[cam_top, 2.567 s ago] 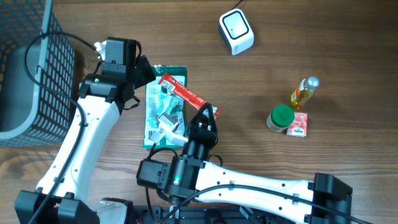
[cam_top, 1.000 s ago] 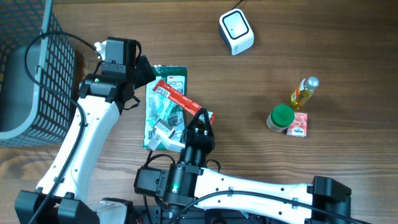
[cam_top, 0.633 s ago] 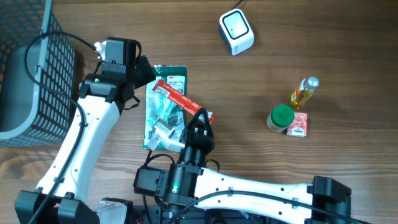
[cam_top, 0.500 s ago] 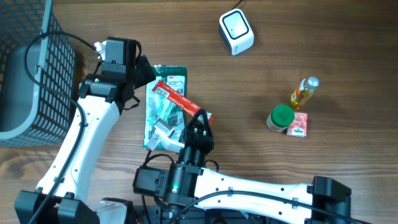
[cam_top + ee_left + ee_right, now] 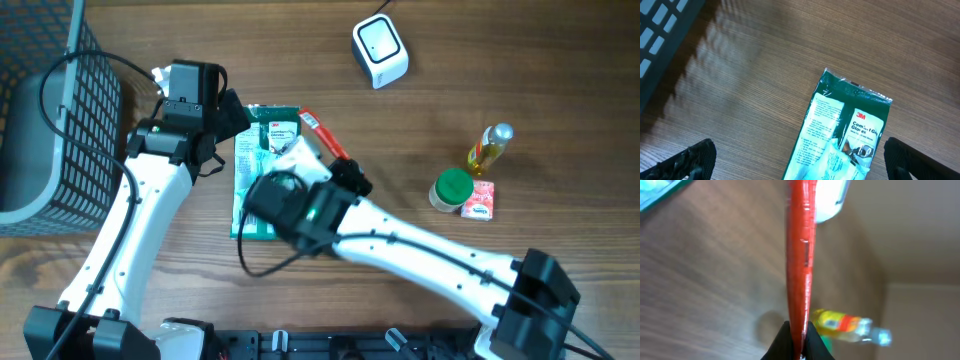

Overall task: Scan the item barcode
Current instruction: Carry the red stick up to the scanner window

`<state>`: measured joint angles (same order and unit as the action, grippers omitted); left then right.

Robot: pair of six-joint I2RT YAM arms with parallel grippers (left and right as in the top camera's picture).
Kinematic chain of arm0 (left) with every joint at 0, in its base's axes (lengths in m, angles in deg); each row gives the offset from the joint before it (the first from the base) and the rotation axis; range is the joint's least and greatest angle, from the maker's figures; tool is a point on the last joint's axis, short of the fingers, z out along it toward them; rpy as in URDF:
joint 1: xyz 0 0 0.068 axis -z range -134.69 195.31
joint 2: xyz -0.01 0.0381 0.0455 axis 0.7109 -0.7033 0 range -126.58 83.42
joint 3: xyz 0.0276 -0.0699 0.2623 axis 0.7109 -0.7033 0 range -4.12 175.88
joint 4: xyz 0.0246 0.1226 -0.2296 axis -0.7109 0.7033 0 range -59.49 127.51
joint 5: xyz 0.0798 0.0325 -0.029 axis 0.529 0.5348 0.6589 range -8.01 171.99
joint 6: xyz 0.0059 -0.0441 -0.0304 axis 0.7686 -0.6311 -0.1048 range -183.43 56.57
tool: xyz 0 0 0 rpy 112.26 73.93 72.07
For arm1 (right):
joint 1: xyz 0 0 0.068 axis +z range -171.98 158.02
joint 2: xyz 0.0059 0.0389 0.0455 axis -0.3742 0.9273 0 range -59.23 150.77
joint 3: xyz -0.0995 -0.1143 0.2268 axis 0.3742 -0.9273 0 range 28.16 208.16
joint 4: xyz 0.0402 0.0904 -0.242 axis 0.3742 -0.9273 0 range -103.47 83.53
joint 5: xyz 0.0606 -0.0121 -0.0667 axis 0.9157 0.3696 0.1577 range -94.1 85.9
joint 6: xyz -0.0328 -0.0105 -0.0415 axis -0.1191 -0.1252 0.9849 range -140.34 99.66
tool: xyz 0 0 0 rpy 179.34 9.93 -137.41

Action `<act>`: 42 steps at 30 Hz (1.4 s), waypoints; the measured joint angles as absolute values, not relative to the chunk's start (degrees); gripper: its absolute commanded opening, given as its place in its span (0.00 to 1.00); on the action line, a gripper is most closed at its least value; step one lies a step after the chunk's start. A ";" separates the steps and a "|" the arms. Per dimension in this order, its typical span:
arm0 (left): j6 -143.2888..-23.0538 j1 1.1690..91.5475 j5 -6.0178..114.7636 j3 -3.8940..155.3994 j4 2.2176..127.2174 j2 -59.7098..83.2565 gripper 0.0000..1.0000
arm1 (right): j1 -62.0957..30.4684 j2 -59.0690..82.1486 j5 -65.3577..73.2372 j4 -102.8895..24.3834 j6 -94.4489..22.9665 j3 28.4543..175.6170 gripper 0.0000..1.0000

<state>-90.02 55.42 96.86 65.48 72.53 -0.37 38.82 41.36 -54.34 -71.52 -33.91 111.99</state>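
Note:
The item is a flat red packet (image 5: 322,134), held edge-on above the table. My right gripper (image 5: 347,170) is shut on its near end. In the right wrist view the red packet (image 5: 800,245) rises straight up from the pinched fingertips of the right gripper (image 5: 799,336). The white scanner (image 5: 380,52) sits at the far middle of the table, and the scanner (image 5: 830,200) shows just behind the packet's tip. A barcode is visible on the red packet's far end in the overhead view. My left gripper (image 5: 230,110) hangs open over the far end of a green glove packet (image 5: 840,130), its fingertips (image 5: 692,159) wide apart.
A black mesh basket (image 5: 60,120) stands at the left edge. At the right are a yellow oil bottle (image 5: 488,147), a green-lidded jar (image 5: 450,190) and a small pink packet (image 5: 481,200). The green glove packet (image 5: 262,160) lies under my right arm.
My right arm has swung round and lowered the red packet, turning it on edge. The left arm has not moved.

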 measured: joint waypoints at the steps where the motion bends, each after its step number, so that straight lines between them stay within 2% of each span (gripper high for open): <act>1: -90.02 55.42 96.86 65.48 72.53 -0.37 1.00 | 37.51 41.36 -51.15 -70.76 -33.91 111.99 0.04; 11: -90.02 55.42 96.86 65.48 72.53 -0.37 1.00 | 19.69 41.36 -9.69 -60.77 -35.74 111.99 0.04; 15: -90.02 55.42 96.88 65.48 72.53 -0.37 1.00 | 13.16 41.39 -0.84 -65.93 -35.81 116.01 0.04; 19: -90.02 55.42 96.86 65.48 72.53 -0.37 1.00 | 8.44 41.30 4.63 -69.82 -34.10 129.37 0.04; 21: -90.02 55.42 96.84 65.48 72.51 -0.37 1.00 | 4.13 40.97 13.04 -68.07 -31.44 134.70 0.04; 26: -90.02 55.42 96.86 65.48 72.53 -0.37 1.00 | -5.64 42.06 27.38 -65.65 -29.49 135.49 0.04; 30: -90.02 55.42 96.86 65.48 72.53 -0.37 1.00 | -12.39 48.51 39.62 -61.43 -29.05 135.49 0.04; 36: -90.02 55.42 96.86 65.48 72.53 -0.37 1.00 | -15.76 58.72 53.15 -51.53 -29.53 135.47 0.04; 42: -90.02 55.42 96.86 65.48 72.53 -0.37 1.00 | -16.61 64.29 55.93 -39.13 -39.22 135.12 0.04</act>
